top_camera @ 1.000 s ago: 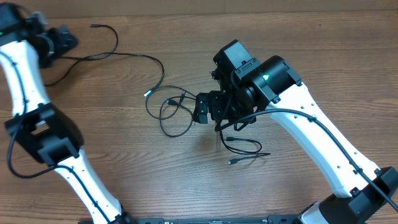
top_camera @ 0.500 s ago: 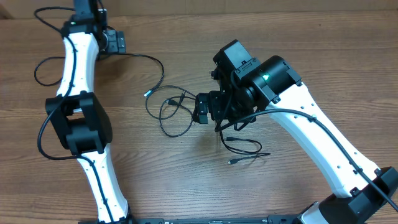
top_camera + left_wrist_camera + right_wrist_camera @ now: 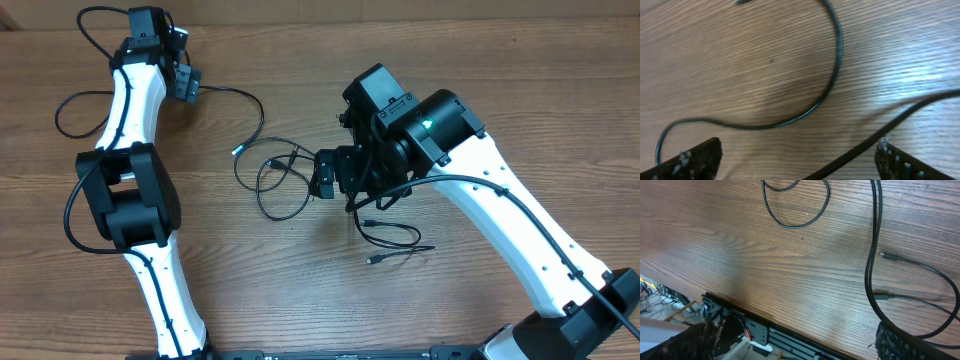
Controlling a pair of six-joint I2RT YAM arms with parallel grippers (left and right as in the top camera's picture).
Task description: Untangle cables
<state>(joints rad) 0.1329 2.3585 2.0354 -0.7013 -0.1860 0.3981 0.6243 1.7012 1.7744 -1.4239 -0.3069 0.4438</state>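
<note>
Wood-grain desk (image 3: 300,310), brown, matte, seen from overhead and from both wrists.

Cables (image 3: 836,65): thin, black, limp, with small plugs at the ends.
- Near cable (image 3: 412,234): lies in a loose bend just on the base side of the right end effector (image 3: 322,178). Its plug end is free on the desk.
- Knot of loops (image 3: 275,165): sits well below that end effector's tip, with several rings overlapping.
- Far cable (image 3: 260,105): arcs from the left end effector (image 3: 188,82) towards the knot. It ends in a pale-tipped plug just short of it.

Right end effector: fingers (image 3: 905,340) spread wide, nothing pinched between them. The tip is well above the knot's edge; it does not touch.

Left end effector: fingers (image 3: 900,160) also spread wide. One cord runs through the gap, unclamped.

Count: 2 end effectors; 3 cable groups. Strands inside the knot cannot be counted.
</note>
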